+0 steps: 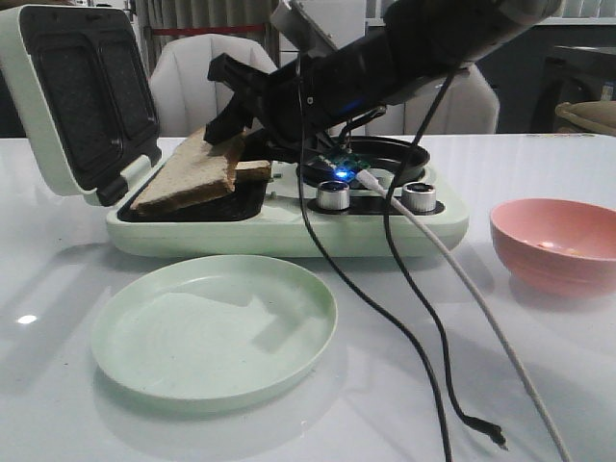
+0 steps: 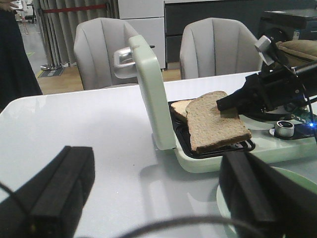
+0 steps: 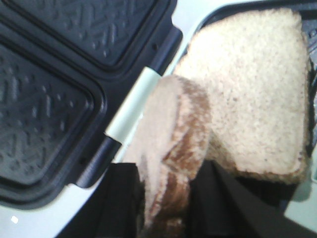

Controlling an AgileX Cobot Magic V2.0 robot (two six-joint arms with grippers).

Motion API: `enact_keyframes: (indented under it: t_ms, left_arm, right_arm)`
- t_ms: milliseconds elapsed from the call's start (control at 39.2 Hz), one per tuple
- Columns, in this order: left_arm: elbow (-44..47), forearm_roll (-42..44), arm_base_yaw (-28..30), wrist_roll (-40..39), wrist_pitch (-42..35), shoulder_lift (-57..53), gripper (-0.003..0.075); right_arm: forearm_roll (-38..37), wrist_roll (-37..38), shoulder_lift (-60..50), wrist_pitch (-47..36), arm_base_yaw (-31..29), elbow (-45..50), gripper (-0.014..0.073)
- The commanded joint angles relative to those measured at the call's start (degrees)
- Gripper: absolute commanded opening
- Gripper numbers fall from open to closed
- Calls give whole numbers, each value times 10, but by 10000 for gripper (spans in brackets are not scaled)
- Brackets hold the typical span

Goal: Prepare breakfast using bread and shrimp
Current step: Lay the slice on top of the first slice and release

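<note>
Bread [image 1: 192, 171] is seen as two slices at the open sandwich maker [image 1: 289, 226] on the white desk [image 1: 539, 385]. One slice is pinched by the right pincer [image 1: 229, 123], its edge clamped between the black fingers [image 3: 121, 198], and is held tilted, its lower end resting in the dark left tray. The second slice [image 3: 252, 89] lies flat in the tray behind it, partly covered. The lid [image 1: 72, 96] is propped upright. A green plate [image 1: 214, 327] sits in front of the maker and a pink bowl [image 1: 553, 243] to the right. The left pincer [image 2: 153, 198] is spread wide, high over the desk, well apart from the bread.
</note>
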Motion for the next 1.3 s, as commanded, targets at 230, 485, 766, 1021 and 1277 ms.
enact_keyframes:
  t_ms: [230, 485, 766, 1021, 1277]
  left_arm:
    - [-15, -6, 1, -2, -48, 8, 564]
    - [-15, -6, 1, -2, -48, 8, 564]
    - [-15, -6, 1, -2, -48, 8, 564]
    - [-15, -6, 1, -2, -48, 8, 564]
    - [-15, -6, 1, -2, -48, 8, 564]
  right_arm:
    - [-166, -1, -76, -70, 10, -18, 432]
    - [-202, -2, -99, -106, 14, -18, 460]
    - [-215, -2, -86, -90, 14, -18, 597]
    - [-265, 11, -124, -103, 14, -14, 597]
    - [-327, 39, -214, -138, 14, 52, 597]
